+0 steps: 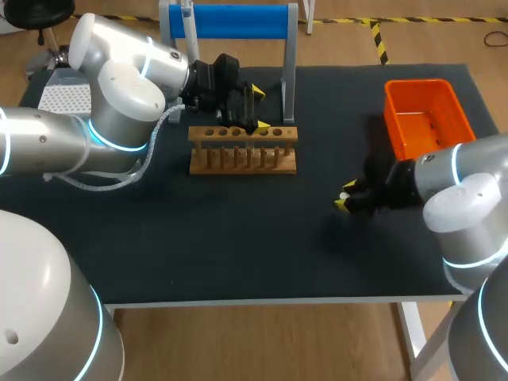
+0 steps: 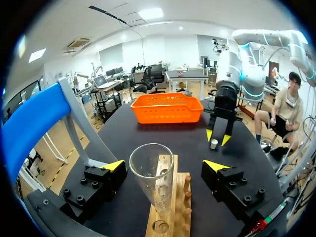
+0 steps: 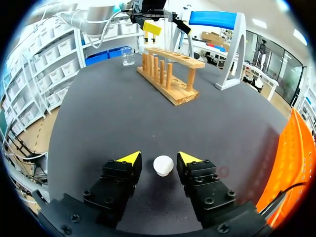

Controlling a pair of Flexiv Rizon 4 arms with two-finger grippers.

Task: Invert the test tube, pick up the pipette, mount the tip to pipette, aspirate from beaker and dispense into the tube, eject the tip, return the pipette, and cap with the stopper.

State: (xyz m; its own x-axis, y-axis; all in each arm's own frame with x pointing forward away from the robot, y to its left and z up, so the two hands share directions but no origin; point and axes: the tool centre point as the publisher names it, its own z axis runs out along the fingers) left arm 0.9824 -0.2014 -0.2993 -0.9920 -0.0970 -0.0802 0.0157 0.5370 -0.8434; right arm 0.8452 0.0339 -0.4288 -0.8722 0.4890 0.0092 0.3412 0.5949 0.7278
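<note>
A clear test tube [image 2: 151, 173] stands mouth up in the wooden rack [image 1: 242, 151]. My left gripper [image 2: 164, 164] is open around it, one finger on each side and neither touching. In the head view this gripper [image 1: 259, 109] hangs over the rack's right half. The white stopper [image 3: 163, 165] lies on the black mat between the fingers of my right gripper [image 3: 159, 157]. Narrow gaps show on both sides of the stopper, so that gripper is open. In the head view the right gripper [image 1: 344, 198] is low on the mat, right of centre. A glass beaker [image 3: 127, 56] stands beyond the rack.
An orange basket [image 1: 429, 115] sits at the back right, close beside my right arm. A blue-topped stand [image 1: 230, 20] rises behind the rack. A white perforated tip box [image 1: 63, 97] sits at the back left, partly behind my left arm.
</note>
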